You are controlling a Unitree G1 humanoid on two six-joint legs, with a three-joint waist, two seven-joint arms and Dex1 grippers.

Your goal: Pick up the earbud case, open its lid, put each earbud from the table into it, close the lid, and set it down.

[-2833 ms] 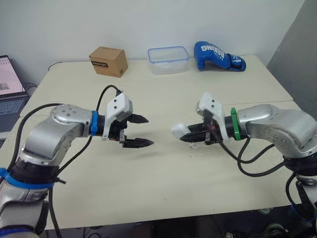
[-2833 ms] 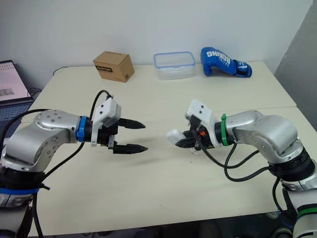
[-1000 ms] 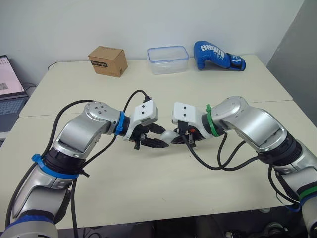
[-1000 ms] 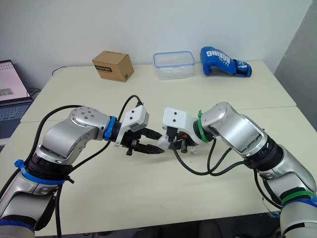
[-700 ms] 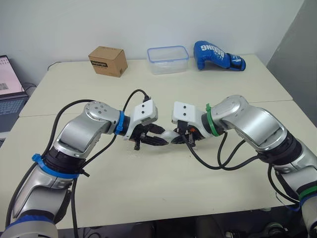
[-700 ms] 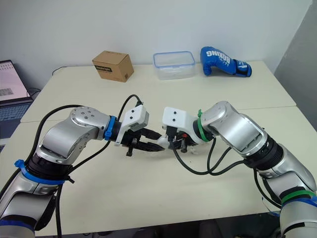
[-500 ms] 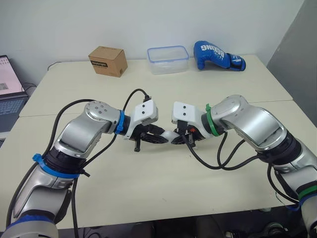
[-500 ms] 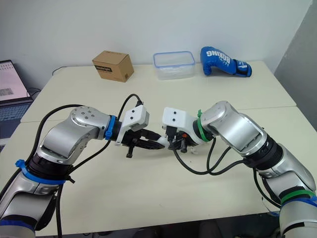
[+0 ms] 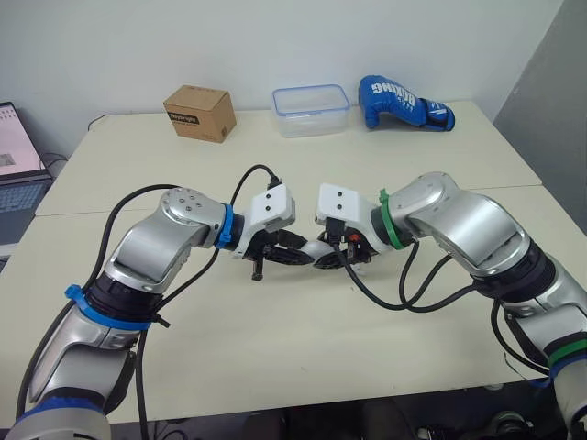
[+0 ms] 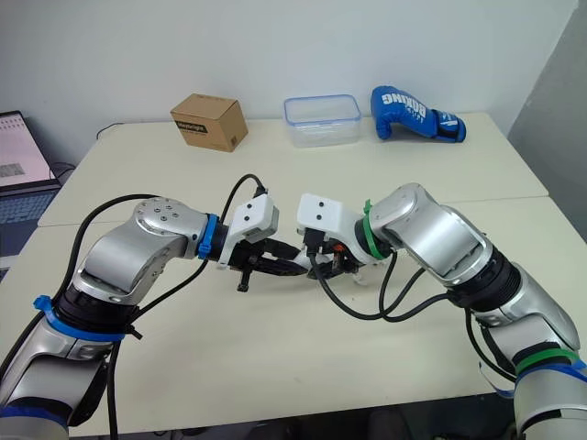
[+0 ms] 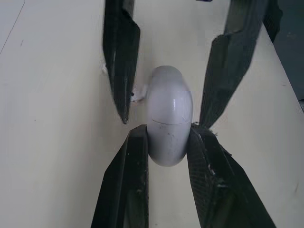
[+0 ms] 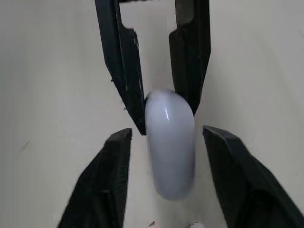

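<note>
Clamping both fingers on the white earbud case (image 11: 168, 124), the left gripper (image 9: 299, 258) now holds what the right gripper (image 12: 168, 132) gripped seconds ago, the right's fingers having spread clear of it low over the table (image 9: 275, 344), so the handover looks done and opening it comes next.

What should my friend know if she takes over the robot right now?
Left gripper: shut on the earbud case, whose lid looks closed.
Right gripper: open, its fingers either side of the case and not touching it.
A small white piece, probably an earbud, lies on the table just beyond the case.
Done: case picked up.
Left: open the lid, put in the earbuds, close it, set it down.
</note>
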